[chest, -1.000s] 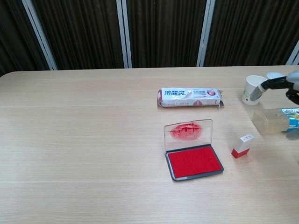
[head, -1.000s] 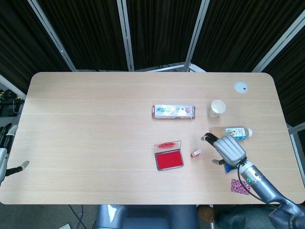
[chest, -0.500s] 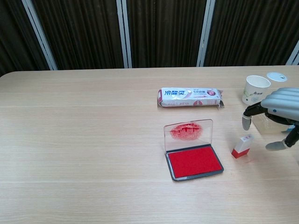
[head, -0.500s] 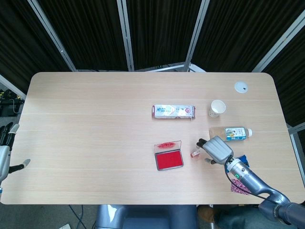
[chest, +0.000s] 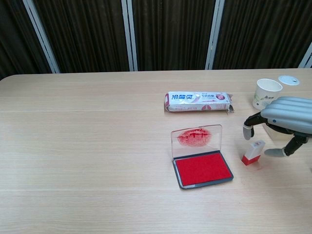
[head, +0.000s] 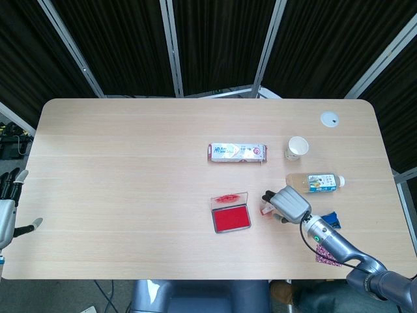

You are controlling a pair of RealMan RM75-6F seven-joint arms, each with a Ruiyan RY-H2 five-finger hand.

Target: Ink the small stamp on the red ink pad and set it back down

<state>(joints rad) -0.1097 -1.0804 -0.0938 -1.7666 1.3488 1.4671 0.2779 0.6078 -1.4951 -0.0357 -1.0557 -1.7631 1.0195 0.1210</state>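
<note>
The small stamp [chest: 253, 152], white with a red base, stands tilted on the table to the right of the red ink pad [chest: 202, 168], whose clear lid [chest: 196, 138] stands open and smeared red. My right hand [chest: 281, 123] hovers over the stamp with fingers apart, one fingertip left of it and the thumb to its right, neither touching it. In the head view that right hand [head: 287, 203] covers most of the stamp [head: 266, 208], beside the ink pad [head: 231, 218]. My left hand [head: 8, 215] hangs off the table's left edge, fingers spread and holding nothing.
A white packet [chest: 197, 102] lies behind the ink pad. A paper cup [chest: 266, 93] and a white lid [chest: 288, 80] sit at the right rear. A bottle [head: 315, 182] lies behind my right hand. A patterned cloth [head: 328, 255] lies near the front right edge.
My right hand has moved left from beside the bottle and come down over the stamp. The stamp and the ink pad have not moved.
</note>
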